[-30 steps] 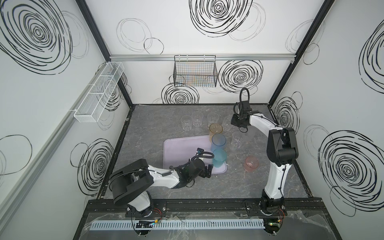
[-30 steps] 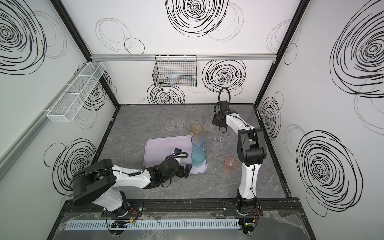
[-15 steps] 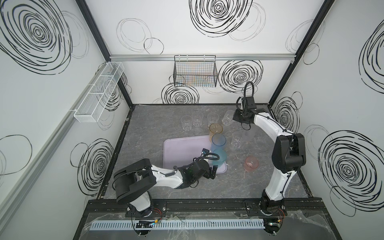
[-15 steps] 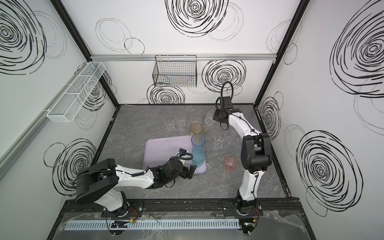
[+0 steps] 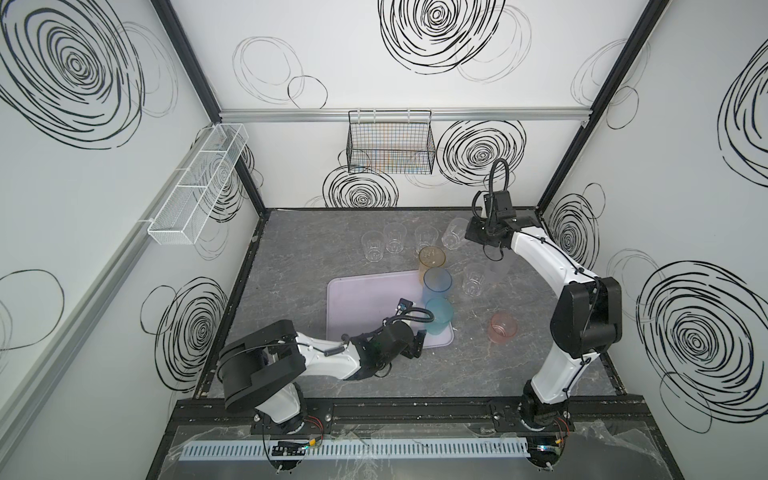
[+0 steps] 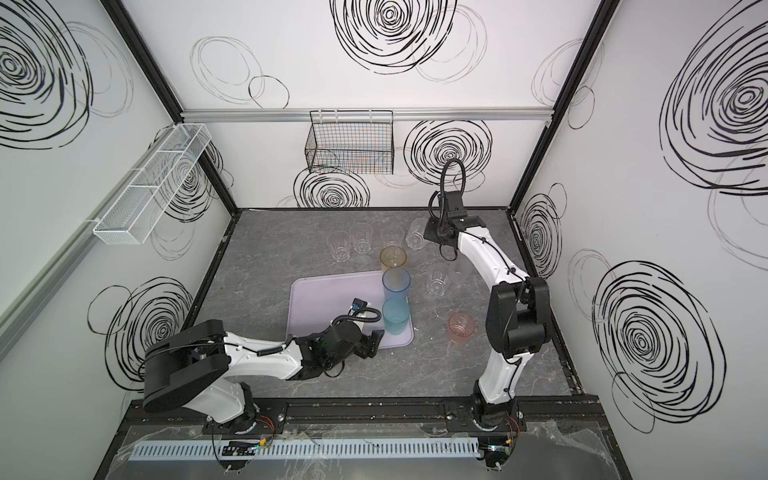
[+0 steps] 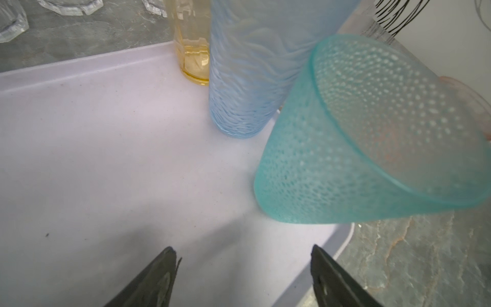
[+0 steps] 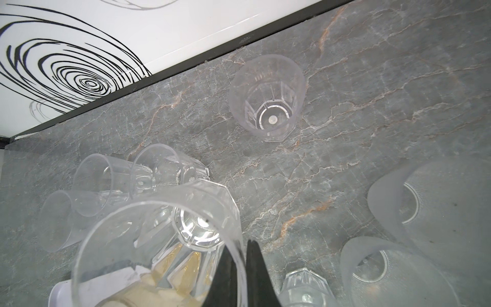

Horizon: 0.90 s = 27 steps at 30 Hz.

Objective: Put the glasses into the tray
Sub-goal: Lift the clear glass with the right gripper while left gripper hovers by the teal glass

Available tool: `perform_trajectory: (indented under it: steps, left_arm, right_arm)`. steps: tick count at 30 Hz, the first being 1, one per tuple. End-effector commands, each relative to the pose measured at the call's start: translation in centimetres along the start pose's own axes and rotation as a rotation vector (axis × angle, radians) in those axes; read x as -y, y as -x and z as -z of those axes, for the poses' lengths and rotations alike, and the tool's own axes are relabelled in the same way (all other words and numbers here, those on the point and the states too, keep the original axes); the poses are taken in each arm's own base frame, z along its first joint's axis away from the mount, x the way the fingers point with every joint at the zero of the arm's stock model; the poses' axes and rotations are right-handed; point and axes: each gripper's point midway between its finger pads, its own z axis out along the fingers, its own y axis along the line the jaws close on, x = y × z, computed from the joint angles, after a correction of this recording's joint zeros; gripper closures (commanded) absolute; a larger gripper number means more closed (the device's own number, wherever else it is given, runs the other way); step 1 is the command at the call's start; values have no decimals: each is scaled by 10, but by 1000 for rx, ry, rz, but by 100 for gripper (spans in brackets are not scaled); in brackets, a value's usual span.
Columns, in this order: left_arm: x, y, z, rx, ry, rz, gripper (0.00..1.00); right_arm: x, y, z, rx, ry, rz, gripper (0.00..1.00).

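The pale lilac tray (image 5: 361,299) (image 6: 324,299) (image 7: 106,159) lies mid-table. Along its right side stand an amber glass (image 5: 432,258) (image 7: 194,58), a blue glass (image 5: 436,284) (image 7: 249,79) and a teal glass (image 5: 438,316) (image 6: 396,316) (image 7: 345,159). My left gripper (image 5: 415,343) (image 6: 370,343) (image 7: 243,252) is open over the tray's near right corner, just short of the teal glass, with nothing between its fingers. At the back right my right gripper (image 5: 469,235) (image 6: 430,235) (image 8: 240,271) is shut on the rim of a tilted clear glass (image 5: 455,232) (image 6: 417,234) (image 8: 159,252).
Three clear glasses (image 5: 395,237) stand in a row at the back. A clear glass (image 5: 473,278) and a frosted one (image 5: 496,270) stand right of the tray, a pink glass (image 5: 503,327) nearer. A black wire basket (image 5: 390,145) and white mesh basket (image 5: 199,187) hang on the walls.
My right arm has raised the clear glass off the table at the back right. My left gripper has stayed by the teal glass, its jaws slightly narrower.
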Motion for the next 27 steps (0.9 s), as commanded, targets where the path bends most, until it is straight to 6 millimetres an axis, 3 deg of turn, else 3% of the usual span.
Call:
perform_trajectory:
  steps: [1, 9, 17, 23, 27]
  left_arm:
    - [-15, 11, -12, 20, 55, 71, 19]
    - [8, 11, -31, 14, -26, 48, 18]
    - [21, 11, -35, 11, -54, 22, 18]
    - [13, 20, -24, 26, -19, 5, 18]
    - [2, 37, 8, 98, 54, -76, 15]
  right_arm:
    - [-9, 8, 17, 47, 17, 20, 93]
    - [-11, 8, 16, 45, 16, 31, 94]
    - [-25, 35, 40, 125, 33, 38, 94]
    - [-41, 53, 65, 184, 62, 60, 94]
    - [-74, 62, 83, 213, 68, 141, 94]
